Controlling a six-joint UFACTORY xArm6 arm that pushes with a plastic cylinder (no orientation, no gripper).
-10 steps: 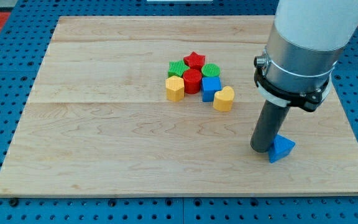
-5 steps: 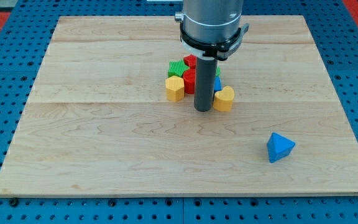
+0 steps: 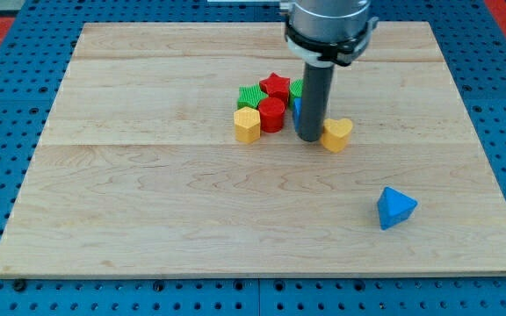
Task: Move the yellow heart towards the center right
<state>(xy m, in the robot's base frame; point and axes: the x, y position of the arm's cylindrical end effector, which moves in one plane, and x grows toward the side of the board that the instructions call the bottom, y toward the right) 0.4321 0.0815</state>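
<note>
The yellow heart [image 3: 337, 133] lies on the wooden board [image 3: 148, 202], a little right of the board's middle. My tip [image 3: 308, 137] stands right against the heart's left side. The rod hides most of a blue cube [image 3: 296, 111] and part of a green block [image 3: 296, 88] behind it.
Left of my tip sits a cluster: a red star [image 3: 275, 84], a red cylinder [image 3: 271, 114], a green block [image 3: 250, 95] and a yellow hexagonal block [image 3: 247, 125]. A blue triangular block [image 3: 396, 208] lies alone at the lower right.
My tip came from the blue triangular block at the lower right to the cluster, then slid right. The yellow heart has moved a little to the right with it.
</note>
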